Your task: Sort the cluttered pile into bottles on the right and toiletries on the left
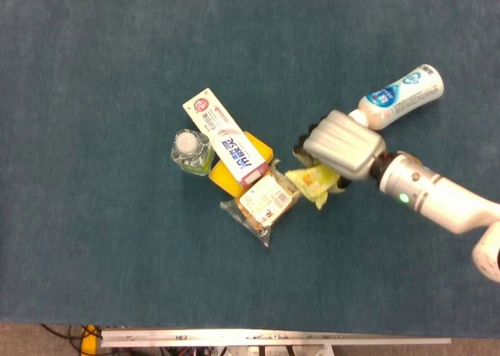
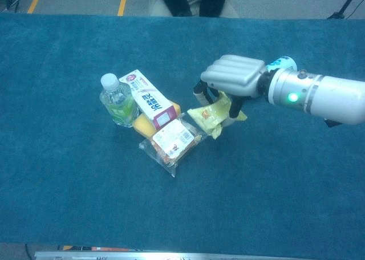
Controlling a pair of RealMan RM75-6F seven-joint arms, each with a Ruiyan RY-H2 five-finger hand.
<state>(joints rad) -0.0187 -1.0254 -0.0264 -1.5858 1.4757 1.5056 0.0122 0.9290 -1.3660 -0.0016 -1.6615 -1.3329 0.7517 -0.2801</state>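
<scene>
Teal-covered table bears a white bottle (lying flat), green-labelled bottle, snack bag.

Right hand covers yellow packet top; white bottle mostly hidden in chest view.

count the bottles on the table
2: a green-labelled bottle standing at the pile's left edge, and a white and blue bottle lying beyond the right hand. None seems hidden.

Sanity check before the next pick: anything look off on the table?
Yes. The right hand holds the crumpled yellow snack packet right beside the pile's clear-wrapped snack pack, not off to a side. The white bottle with blue label lies on its side apart; the left hand isn't visible.
</scene>
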